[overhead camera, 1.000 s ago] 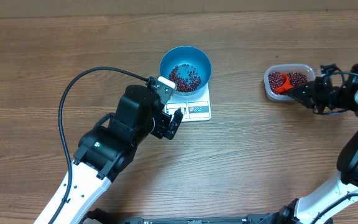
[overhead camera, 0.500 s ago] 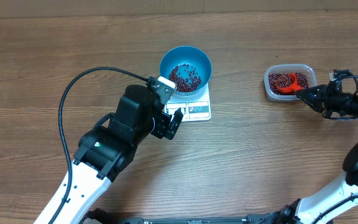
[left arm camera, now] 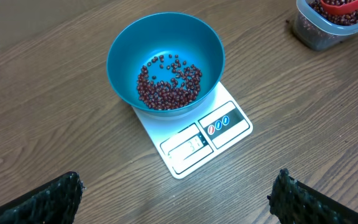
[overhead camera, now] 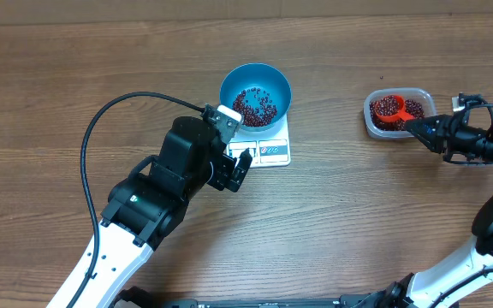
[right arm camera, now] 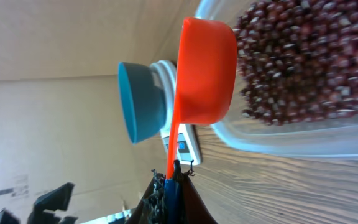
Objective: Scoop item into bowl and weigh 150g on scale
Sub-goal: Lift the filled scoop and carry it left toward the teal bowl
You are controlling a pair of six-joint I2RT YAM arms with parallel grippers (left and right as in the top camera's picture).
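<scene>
Beans (left arm camera: 166, 87) tiny, maroon; bowl (left arm camera: 129, 50) round, blue; scoop (right arm camera: 207, 68) orange plastic.

The light blue bowl (overhead camera: 229, 85) stands upright on the white scale (overhead camera: 274, 152) and covers its far part. The display and the small round buttons at the near edge are uncovered. I cannot read the display. A thin loose layer of dark red-brown beans (overhead camera: 255, 106) lies in the bowl's bottom. More beans fill the clear tub (overhead camera: 383, 134), well apart to the right, and some sit in the orange scoop (overhead camera: 397, 119) I hold there.
</scene>
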